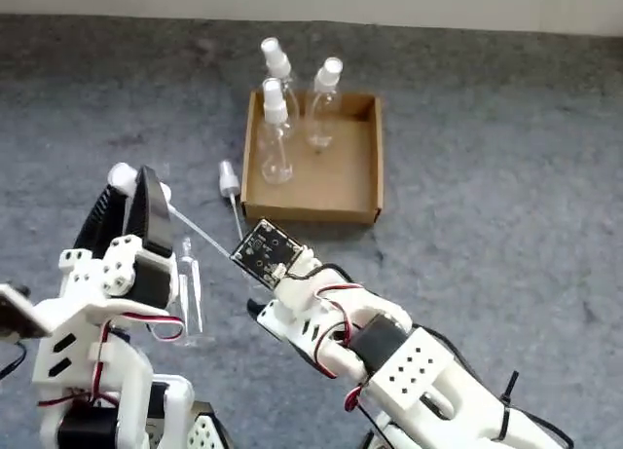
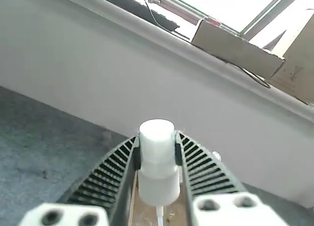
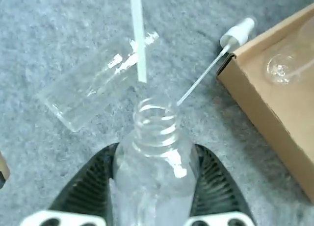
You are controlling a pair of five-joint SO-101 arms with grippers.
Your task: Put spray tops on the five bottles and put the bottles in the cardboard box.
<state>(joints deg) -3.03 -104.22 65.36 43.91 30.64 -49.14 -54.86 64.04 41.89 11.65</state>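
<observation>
My left gripper (image 2: 157,143) is shut on a white spray top (image 2: 158,162), held above the carpet at the left (image 1: 125,179). Its long tube (image 1: 200,233) slants toward my right arm, and the tube's tip (image 3: 139,39) hangs just above the open neck of a clear bottle (image 3: 157,138). My right gripper (image 3: 157,155) is shut on that upright bottle. A second topless bottle (image 1: 190,288) lies on the carpet between the arms. A loose spray top (image 1: 229,181) lies beside the cardboard box (image 1: 358,201). Three capped bottles (image 1: 275,128) stand in or by the box's far end.
Everything sits on grey carpet (image 1: 487,196), with open room right of the box. The lying bottle (image 3: 93,88) and loose spray top (image 3: 236,34) are close to the held bottle. A light wall (image 2: 73,64) runs along the far edge.
</observation>
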